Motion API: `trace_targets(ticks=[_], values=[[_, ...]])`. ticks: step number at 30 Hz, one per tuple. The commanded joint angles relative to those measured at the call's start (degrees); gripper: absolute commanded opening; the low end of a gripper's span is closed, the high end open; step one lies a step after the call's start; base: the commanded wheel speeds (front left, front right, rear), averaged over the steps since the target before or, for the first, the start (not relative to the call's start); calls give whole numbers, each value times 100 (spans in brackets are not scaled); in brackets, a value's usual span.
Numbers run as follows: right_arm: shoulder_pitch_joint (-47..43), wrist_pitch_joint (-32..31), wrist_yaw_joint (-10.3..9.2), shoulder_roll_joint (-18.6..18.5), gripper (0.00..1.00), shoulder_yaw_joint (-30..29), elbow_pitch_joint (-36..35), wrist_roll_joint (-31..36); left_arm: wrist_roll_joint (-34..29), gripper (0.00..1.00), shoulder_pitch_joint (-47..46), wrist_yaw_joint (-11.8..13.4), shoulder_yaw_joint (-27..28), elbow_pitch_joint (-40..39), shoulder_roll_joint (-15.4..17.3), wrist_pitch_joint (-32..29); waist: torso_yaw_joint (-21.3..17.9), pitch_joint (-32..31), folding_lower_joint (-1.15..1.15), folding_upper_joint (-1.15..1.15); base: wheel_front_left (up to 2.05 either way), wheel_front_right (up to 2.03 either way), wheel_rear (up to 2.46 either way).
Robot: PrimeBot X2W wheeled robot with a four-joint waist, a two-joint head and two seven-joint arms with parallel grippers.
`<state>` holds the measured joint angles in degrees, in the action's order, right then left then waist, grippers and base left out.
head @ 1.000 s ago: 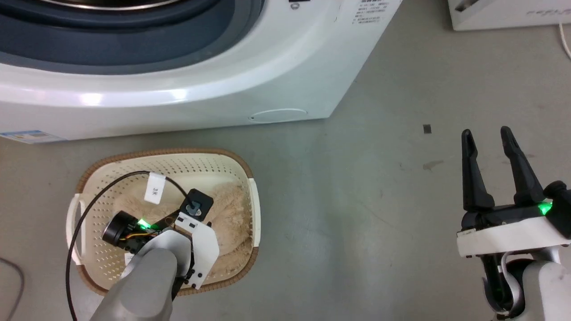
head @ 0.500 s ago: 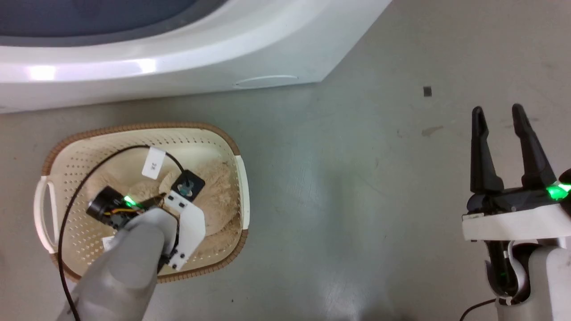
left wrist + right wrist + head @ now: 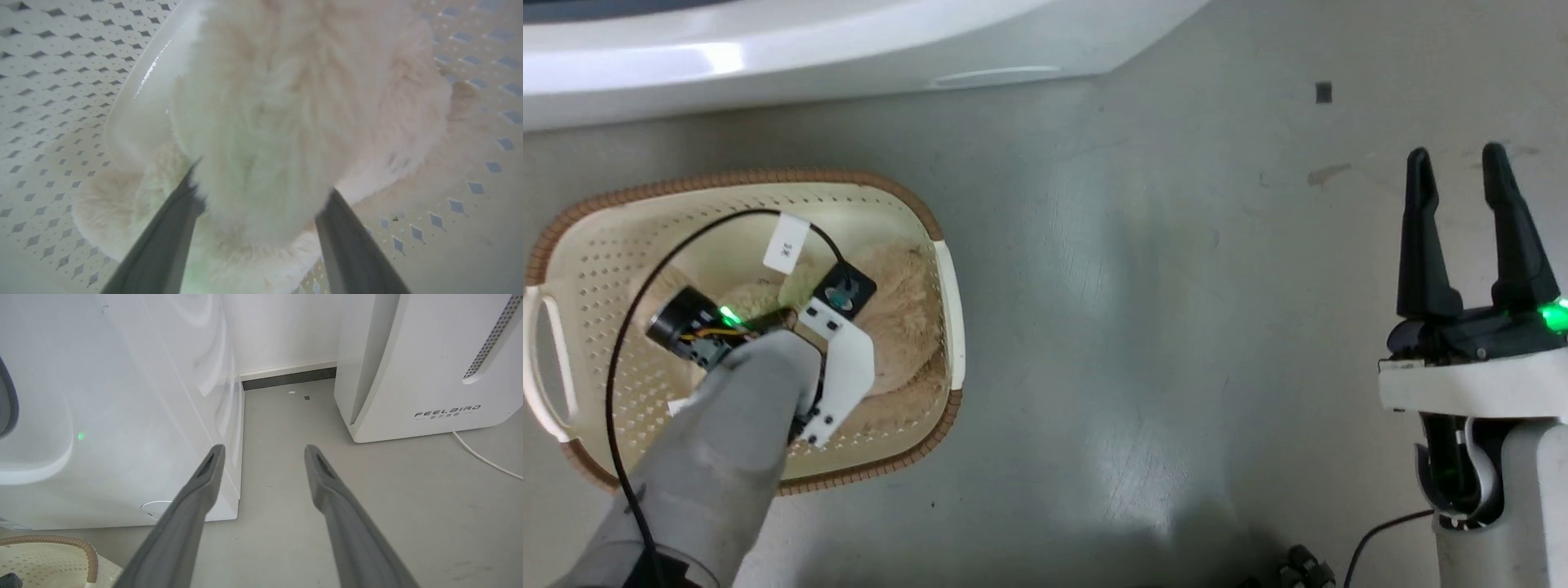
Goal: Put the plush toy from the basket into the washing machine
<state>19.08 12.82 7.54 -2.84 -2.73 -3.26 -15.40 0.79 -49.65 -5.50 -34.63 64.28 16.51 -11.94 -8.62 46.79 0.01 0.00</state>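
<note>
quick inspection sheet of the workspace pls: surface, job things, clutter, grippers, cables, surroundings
surface: smooth grey floor, a few faint smudges
job's things: fluffy cream-beige plush toy lies in the oval cream perforated plastic basket with brown rim; large white washing machine just behind it
clutter: small dark square on the floor
grippers: left gripper open, down in the basket, fingers either side of the toy; right gripper open, empty, above bare floor
cables: black cable with white tag loops over the basket; white cord on the floor by the appliance
surroundings: white slanted appliance lettered FEELBIRD, white wall
</note>
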Motion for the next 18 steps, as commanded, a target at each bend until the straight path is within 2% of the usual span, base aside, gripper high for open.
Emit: trace_targets(ticks=[1,4,5,13,18], values=[[128,47,-5,-3,100,2,-42,-54,37,100,-169,24,-72,122,43,16,-11,103,0,0,0,0,0],[206,83,-5,-3,100,-5,-37,-91,1,100,-358,75,-234,299,78,112,-14,248,0,0,0,0,0],[229,95,-5,-3,100,-6,-31,-105,2,0,-410,70,-280,358,92,109,-11,286,-1,0,0,0,0],[378,190,-5,-4,100,25,68,-228,151,0,-676,18,-543,830,161,183,-6,421,-1,0,0,0,0],[373,218,-5,-4,100,26,182,-255,256,0,-666,57,-603,968,159,370,19,253,-1,0,0,0,0]])
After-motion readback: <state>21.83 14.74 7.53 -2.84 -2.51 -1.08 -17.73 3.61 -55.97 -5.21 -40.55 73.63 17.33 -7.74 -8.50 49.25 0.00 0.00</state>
